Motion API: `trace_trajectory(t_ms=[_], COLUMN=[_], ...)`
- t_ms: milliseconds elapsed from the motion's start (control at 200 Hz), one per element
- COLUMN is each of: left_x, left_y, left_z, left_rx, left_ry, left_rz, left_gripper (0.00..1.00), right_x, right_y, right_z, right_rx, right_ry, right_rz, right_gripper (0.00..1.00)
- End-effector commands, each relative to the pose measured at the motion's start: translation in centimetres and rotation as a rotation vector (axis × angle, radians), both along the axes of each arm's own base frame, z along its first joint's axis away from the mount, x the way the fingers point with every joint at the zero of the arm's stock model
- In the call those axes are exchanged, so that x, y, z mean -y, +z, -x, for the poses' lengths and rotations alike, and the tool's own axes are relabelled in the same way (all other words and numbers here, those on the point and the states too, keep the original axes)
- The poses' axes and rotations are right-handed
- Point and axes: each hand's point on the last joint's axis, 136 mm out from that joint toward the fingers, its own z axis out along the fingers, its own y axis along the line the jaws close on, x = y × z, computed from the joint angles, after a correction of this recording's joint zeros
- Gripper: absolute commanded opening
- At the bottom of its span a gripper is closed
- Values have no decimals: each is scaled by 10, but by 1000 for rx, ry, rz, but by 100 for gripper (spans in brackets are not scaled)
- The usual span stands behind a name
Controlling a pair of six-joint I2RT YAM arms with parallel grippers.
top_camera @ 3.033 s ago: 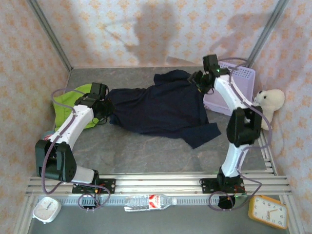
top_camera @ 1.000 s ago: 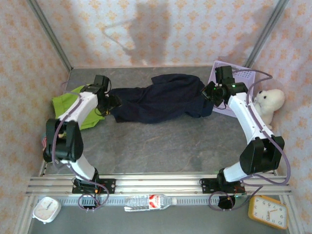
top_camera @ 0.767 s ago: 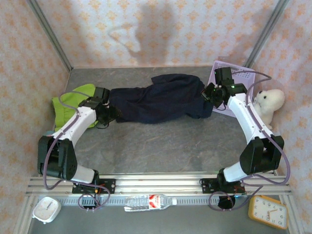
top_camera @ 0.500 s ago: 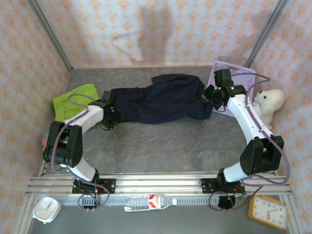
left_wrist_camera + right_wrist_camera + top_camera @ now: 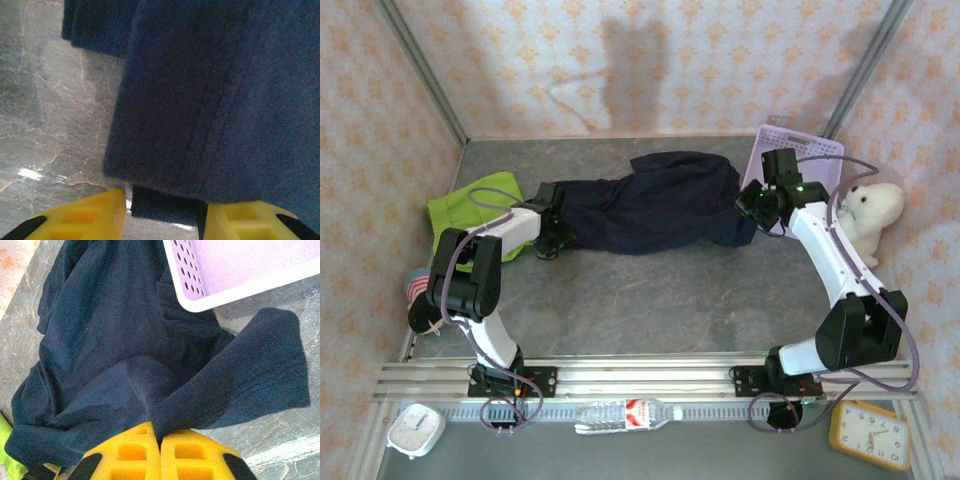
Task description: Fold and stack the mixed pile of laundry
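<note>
While the left arm (image 5: 505,230) covers part of the lime-green garment (image 5: 455,213) at the left edge of the table (image 5: 660,300), the navy garment (image 5: 650,205) lies stretched across the far middle, with bare table open on its near side. The left gripper (image 5: 164,200) sits at its left end, jaws apart around a hem fold and not visibly pinching. At the right end, beside the lavender basket (image 5: 820,155), the right gripper (image 5: 160,432) is clamped on a bunched fold of navy cloth.
</note>
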Motion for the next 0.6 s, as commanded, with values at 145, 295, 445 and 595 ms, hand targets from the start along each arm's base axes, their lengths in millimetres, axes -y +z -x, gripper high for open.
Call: trace_trajectory(t_ms=[145,295,445,595], left_x=[7,15,29,28], left_y=[-3,20,57,95], left_z=[-8,23,61,64], left_rx=[-12,-14,-2,80], left_ry=[-33,-77,-115,-132], left_rz=[11,54,161,166], left_gripper=[0,0,0,0], right_x=[4,7,7,4], right_y=[-3,-16,-28,-26], right_z=[16,45,77,81], right_rx=[-15,-81,-141,-134], right_ry=[15,34,42,27], right_rz=[15,30,10,-23], right_gripper=[0,0,0,0])
